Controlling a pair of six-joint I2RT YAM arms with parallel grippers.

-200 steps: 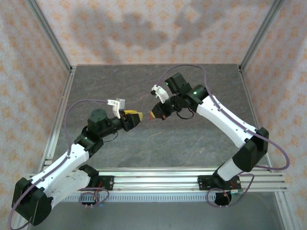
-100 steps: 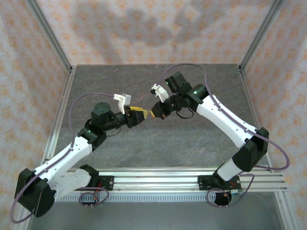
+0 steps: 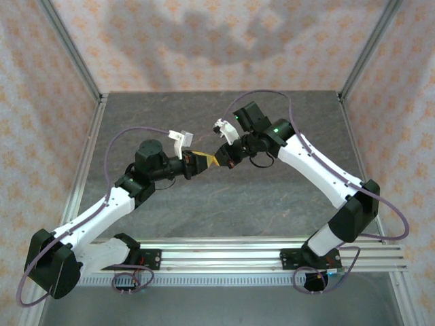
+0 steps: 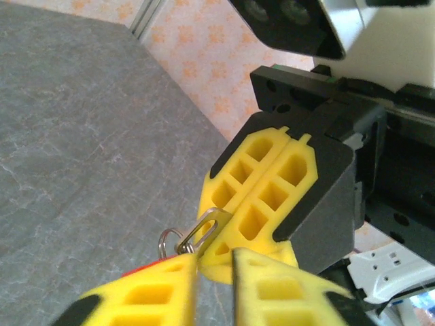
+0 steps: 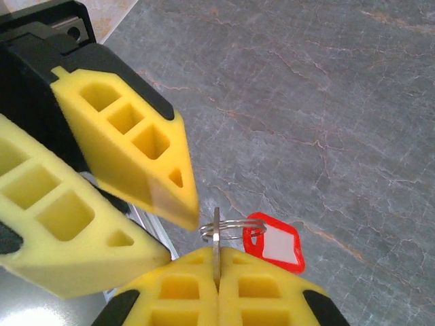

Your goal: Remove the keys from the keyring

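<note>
Right pincer [image 5: 217, 257] clamps the key [image 5: 216, 225]; left pincer [image 5: 179, 234], narrowly parted, should close on the ring [image 5: 229, 229] at its three o'clock, then pull straight away.

Grey marbled table [image 3: 224, 210], orange-patterned walls [image 3: 68, 61]

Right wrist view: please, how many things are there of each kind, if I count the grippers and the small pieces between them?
grippers: 2, the left gripper and the right gripper
key: 1
wire ring: 1
red keyring tag: 1
total: 5
</note>
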